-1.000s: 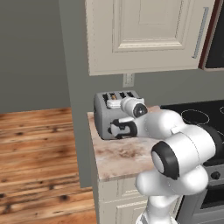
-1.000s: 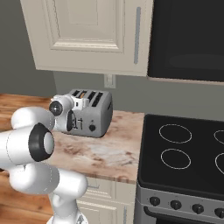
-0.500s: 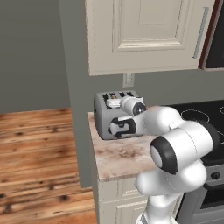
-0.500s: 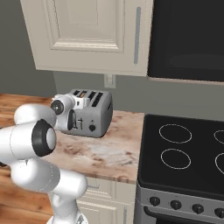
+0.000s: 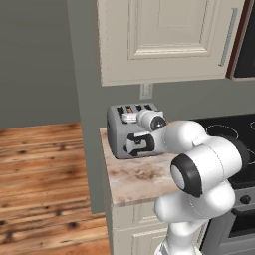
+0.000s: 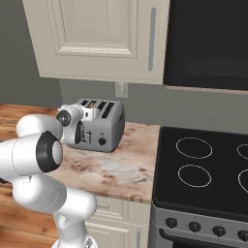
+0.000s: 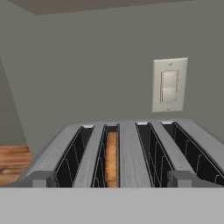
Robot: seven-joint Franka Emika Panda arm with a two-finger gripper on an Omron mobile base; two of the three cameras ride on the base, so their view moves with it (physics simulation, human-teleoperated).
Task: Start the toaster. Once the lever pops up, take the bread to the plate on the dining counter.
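here, wide-open jaws hover at the toaster (image 7: 127,148); misjudging the lever could shove it, leaving the bread (image 7: 112,158) untoasted.

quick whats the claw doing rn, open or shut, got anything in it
claw: open, holding nothing, poised at the front of the toaster; the bread sits in its slot.

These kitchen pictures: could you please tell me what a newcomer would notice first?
The big white arm, bent over the marble counter, with its gripper open at the boxy silver-grey four-slot toaster. The hand view shows a tan-brown bread slice sunk in the second slot from the left, below a cream wall switch.
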